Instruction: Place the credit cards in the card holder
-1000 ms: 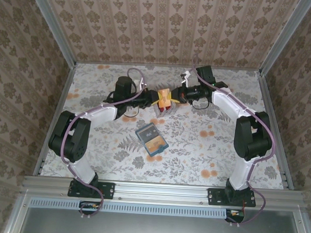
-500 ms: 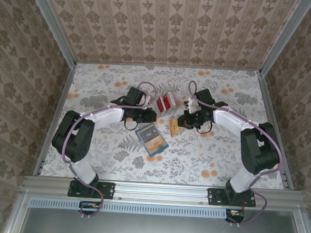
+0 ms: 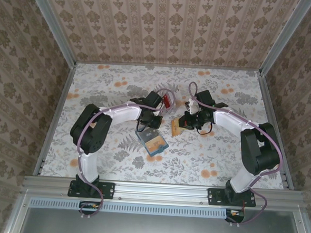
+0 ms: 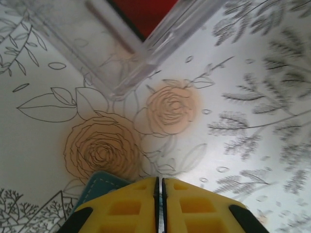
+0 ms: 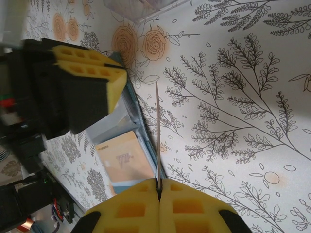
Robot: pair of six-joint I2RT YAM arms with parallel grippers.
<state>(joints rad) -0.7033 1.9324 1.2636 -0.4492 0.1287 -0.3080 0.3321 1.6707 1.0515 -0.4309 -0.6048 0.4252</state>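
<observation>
Right end effector (image 5: 159, 183) pinching card (image 5: 157, 126), edge-on (near wallet (image 5: 119, 155) edge)

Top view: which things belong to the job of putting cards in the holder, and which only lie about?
Job:
card holder
card in right gripper
red cards

Lying about:
clear box that stores the red cards
flowered table cover

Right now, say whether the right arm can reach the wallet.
Probably yes: its card hangs beside the open wallet, whose tan pocket lies uncovered; the left jaws sit at the other end.
</observation>
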